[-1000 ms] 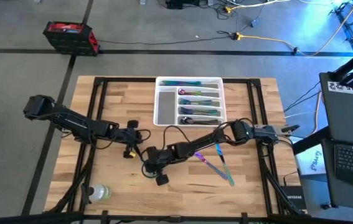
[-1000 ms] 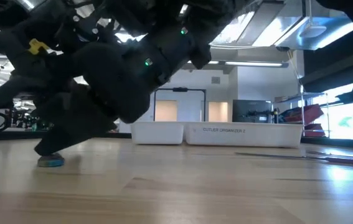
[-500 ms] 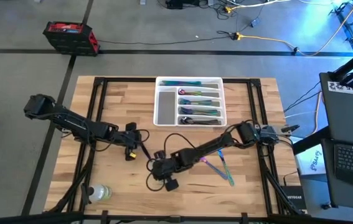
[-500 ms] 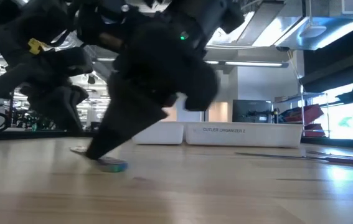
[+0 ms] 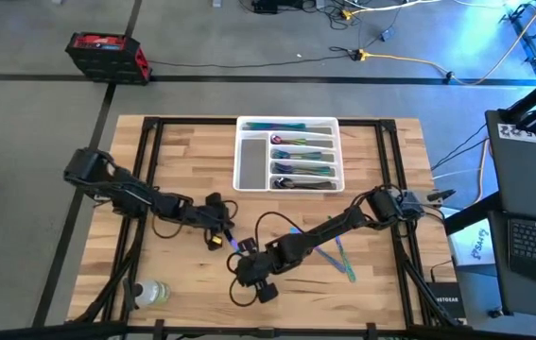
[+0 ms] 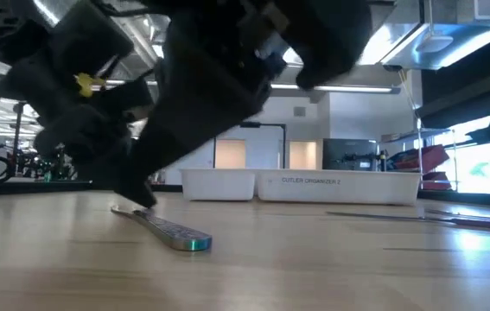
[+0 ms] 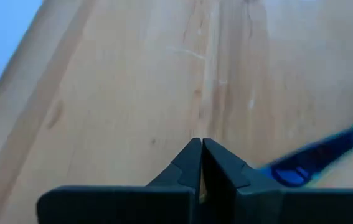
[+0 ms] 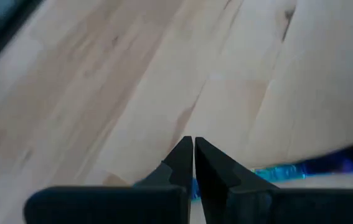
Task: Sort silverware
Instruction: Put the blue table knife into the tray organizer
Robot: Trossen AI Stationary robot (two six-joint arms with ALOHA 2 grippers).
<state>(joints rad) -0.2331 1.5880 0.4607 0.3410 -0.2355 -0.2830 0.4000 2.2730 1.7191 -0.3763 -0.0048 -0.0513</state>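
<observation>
Silverware piece [image 6: 165, 230] is held just over the bench [image 5: 182, 293] near its front middle, in the left claw [image 5: 222, 231] and near the right claw [image 5: 246, 269], both pressed together but only the right empty: spread the right one before pinching its handle.

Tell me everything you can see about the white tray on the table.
The white tray looks like moulded plastic. It is rectangular and lies flat on the wooden table, top-middle in the high view. One long compartment runs across its far end, a tall empty one fills its left side, and stacked slots hold iridescent silverware. Lettering on its side reads "cutlery organizer".
</observation>
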